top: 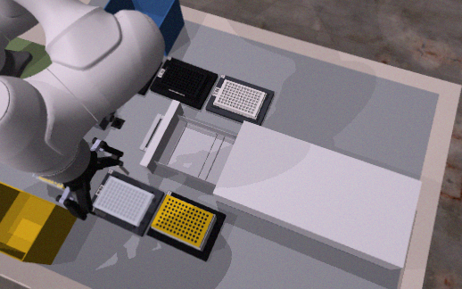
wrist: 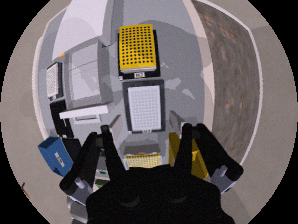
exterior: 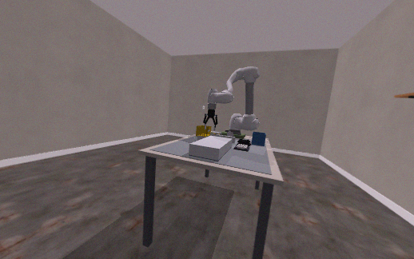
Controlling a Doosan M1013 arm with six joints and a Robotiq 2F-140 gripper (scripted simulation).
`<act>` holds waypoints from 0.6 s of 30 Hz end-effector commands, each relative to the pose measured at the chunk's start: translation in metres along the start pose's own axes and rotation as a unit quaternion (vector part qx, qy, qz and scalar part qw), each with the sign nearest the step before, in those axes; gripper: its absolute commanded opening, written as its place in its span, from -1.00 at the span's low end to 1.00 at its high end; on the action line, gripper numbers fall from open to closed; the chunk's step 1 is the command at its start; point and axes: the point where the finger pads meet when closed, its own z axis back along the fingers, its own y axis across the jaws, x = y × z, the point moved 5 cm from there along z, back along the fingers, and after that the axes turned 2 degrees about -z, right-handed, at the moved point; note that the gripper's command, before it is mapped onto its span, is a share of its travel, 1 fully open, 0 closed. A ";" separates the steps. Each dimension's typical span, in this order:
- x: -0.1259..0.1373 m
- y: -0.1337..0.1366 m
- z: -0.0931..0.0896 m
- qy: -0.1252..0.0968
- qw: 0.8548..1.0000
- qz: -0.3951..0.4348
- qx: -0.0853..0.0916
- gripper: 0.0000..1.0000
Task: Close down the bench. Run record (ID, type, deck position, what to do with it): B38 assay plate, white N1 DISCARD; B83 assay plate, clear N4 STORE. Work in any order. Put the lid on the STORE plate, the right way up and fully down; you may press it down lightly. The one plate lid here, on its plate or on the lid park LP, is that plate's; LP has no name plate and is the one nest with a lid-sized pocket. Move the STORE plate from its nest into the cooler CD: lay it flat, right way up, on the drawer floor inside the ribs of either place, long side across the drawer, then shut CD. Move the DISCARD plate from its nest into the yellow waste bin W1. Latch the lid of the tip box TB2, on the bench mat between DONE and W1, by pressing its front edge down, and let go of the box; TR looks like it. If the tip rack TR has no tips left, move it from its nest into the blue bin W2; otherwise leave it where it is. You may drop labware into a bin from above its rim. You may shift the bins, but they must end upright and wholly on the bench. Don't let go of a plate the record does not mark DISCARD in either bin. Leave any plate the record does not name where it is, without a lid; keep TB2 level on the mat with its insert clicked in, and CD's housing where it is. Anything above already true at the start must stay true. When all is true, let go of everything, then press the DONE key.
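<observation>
My gripper (top: 91, 185) (exterior: 210, 120) (wrist: 145, 119) is open and empty. It hangs above the bench between the yellow bin (top: 27, 227) (wrist: 176, 149) and a pale grey plate (top: 124, 201) (wrist: 144, 106) that lies in a dark nest. A white plate (top: 239, 98) with plain wells lies in another nest at the back. The cooler drawer (top: 192, 149) (wrist: 87, 76) stands pulled out and empty, with ribs on its floor. A yellow tip rack (top: 183, 220) (wrist: 136, 48) with dark holes sits beside the pale plate. A yellowish box (wrist: 143, 159) shows just under my fingers, mostly hidden by the arm in the top view.
The cooler's white housing (top: 321, 192) (exterior: 209, 147) fills the middle right of the bench. A black gridded piece of labware (top: 185, 80) sits in a nest at the back. The blue bin (top: 156, 13) (exterior: 258, 138) (wrist: 53, 155) stands behind it. The arm covers the bench's left part.
</observation>
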 end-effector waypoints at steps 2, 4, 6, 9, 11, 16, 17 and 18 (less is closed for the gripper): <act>0.000 0.000 0.006 0.000 1.000 0.000 0.000 0.33; 0.000 0.000 0.009 0.000 1.000 0.000 0.000 0.33; 0.000 0.000 0.012 0.000 1.000 0.000 0.000 0.33; 0.000 0.000 0.013 0.000 1.000 0.000 0.000 0.33; 0.000 0.000 0.016 0.000 1.000 0.000 0.000 0.33; 0.000 0.000 0.022 0.000 1.000 0.000 0.000 0.33; 0.000 0.000 0.024 0.000 1.000 0.000 0.000 0.33; 0.000 0.000 0.025 0.000 1.000 0.000 0.000 0.33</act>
